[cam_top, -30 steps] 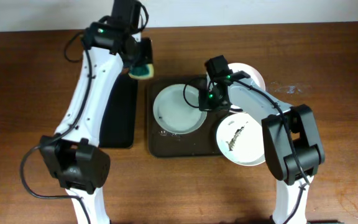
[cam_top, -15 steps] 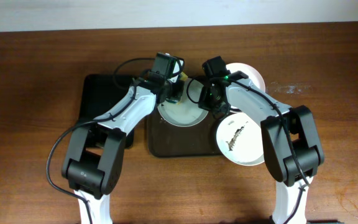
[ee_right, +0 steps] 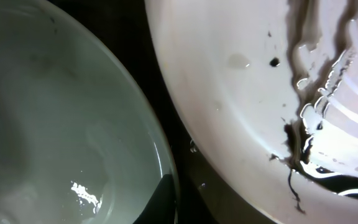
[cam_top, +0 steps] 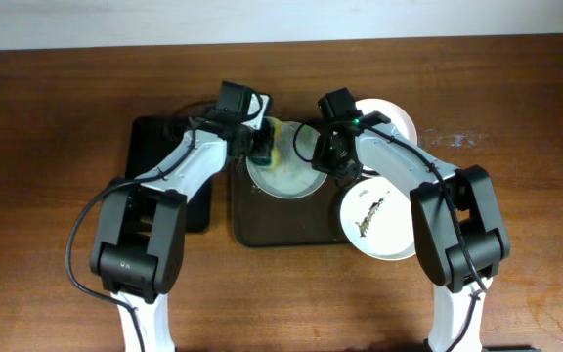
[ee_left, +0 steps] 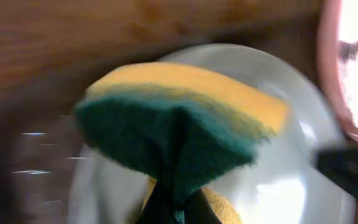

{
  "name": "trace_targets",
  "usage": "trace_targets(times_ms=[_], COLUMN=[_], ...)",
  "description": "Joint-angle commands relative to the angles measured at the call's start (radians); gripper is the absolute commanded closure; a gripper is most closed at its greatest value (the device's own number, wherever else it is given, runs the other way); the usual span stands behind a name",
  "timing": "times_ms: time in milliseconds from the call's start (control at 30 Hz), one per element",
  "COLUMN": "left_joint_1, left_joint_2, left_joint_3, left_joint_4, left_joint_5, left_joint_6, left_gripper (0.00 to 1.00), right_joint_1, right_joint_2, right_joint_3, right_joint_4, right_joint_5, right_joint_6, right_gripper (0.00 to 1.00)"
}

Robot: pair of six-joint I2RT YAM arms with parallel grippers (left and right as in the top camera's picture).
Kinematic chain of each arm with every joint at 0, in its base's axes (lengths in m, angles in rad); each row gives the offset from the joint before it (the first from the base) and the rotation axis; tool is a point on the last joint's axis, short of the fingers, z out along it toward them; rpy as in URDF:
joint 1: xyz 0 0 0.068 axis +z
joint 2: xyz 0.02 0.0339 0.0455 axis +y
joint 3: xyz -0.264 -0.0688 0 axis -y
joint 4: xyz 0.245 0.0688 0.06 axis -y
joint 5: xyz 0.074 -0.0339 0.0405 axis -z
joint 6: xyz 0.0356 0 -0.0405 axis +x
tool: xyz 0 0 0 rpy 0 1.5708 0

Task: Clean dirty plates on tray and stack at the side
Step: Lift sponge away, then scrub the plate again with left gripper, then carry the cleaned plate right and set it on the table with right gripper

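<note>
Half a second ago the left gripper (cam_top: 259, 145) was over the back of the pale green plate (cam_top: 296, 178). Now it sits a little further left, at the plate's back-left rim. 1 second ago that arm was stretched out over the far corner of the black mat (cam_top: 159, 166). Its jaws are clamped on the yellow-and-green sponge (ee_left: 179, 124), which the left wrist view shows, motion-blurred, pressed down over the plate.

The right gripper (cam_top: 332, 161) has not shifted across the 3 overhead frames and sits at the green plate's right rim. A dark finger edge shows there in the right wrist view, possibly pinching the rim, and the jaws are shut.

The green plate lies on the brown tray (cam_top: 281, 227). Just beside it, the streaked white plate (cam_top: 374, 220) overhangs the tray's right edge. Another white plate (cam_top: 401, 121) sits on the table behind the right arm.
</note>
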Motion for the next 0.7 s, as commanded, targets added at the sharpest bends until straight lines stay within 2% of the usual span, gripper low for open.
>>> trace_targets(times_ms=[0, 33, 100, 133, 167, 200, 300, 367, 400, 467, 500, 567, 633, 667], left_joint_1=[-0.003, -0.008, -0.020, -0.024, -0.028, -0.026, 0.025, 0.085, 0.109, 0.129, 0.129, 0.128, 0.128, 0.131], left_joint_2=[0.035, 0.038, 0.038, 0.038, 0.038, 0.038, 0.037, 0.037, 0.037, 0.037, 0.037, 0.037, 0.038, 0.037], left_joint_3=[0.007, 0.007, 0.007, 0.007, 0.008, 0.016, 0.160, 0.373, 0.500, 0.685, 0.714, 0.749, 0.749, 0.749], left_joint_4=[0.050, 0.038, -0.039, -0.100, -0.127, -0.126, -0.142, -0.284, -0.414, -0.662, -0.714, -0.801, -0.846, -0.853], left_joint_5=[-0.245, -0.227, -0.035, 0.179, 0.307, 0.339, 0.258, 0.175, 0.056, -0.176, -0.229, -0.290, -0.288, -0.291], left_joint_6=[-0.033, -0.060, -0.062, -0.067, -0.106, -0.143, -0.171, -0.200, -0.196, -0.126, -0.112, -0.108, -0.108, -0.101], left_gripper=[1.00, 1.00, 1.00, 1.00, 1.00, 1.00, 1.00, 1.00, 1.00, 1.00, 1.00, 1.00, 1.00, 1.00], right_joint_1=[0.000, 0.000, 0.000, 0.000, 0.000, 0.000, 0.000, 0.000, 0.000, 0.003, 0.011, 0.040, 0.080, 0.084], right_joint_2=[0.029, 0.029, 0.029, 0.029, 0.029, 0.029, 0.029, 0.029, 0.029, 0.029, 0.029, 0.030, 0.030, 0.027], right_joint_3=[-0.012, -0.012, -0.012, -0.012, -0.012, -0.012, -0.012, -0.012, -0.012, -0.012, -0.013, -0.013, -0.012, -0.010], right_joint_4=[-0.005, -0.005, -0.006, -0.006, -0.006, -0.006, -0.012, -0.005, -0.002, -0.027, -0.035, -0.035, -0.038, -0.053], right_joint_5=[0.054, 0.054, 0.055, 0.054, 0.054, 0.054, 0.050, -0.009, -0.063, -0.136, -0.135, -0.132, -0.095, -0.090], right_joint_6=[0.001, 0.000, -0.015, -0.015, -0.015, -0.015, -0.026, -0.070, -0.092, -0.107, -0.103, -0.100, -0.074, -0.070], right_gripper=[0.96, 0.96, 0.96, 0.96, 0.96, 0.96, 0.96, 0.96, 0.93, 0.73, 0.71, 0.72, 0.96, 0.96])
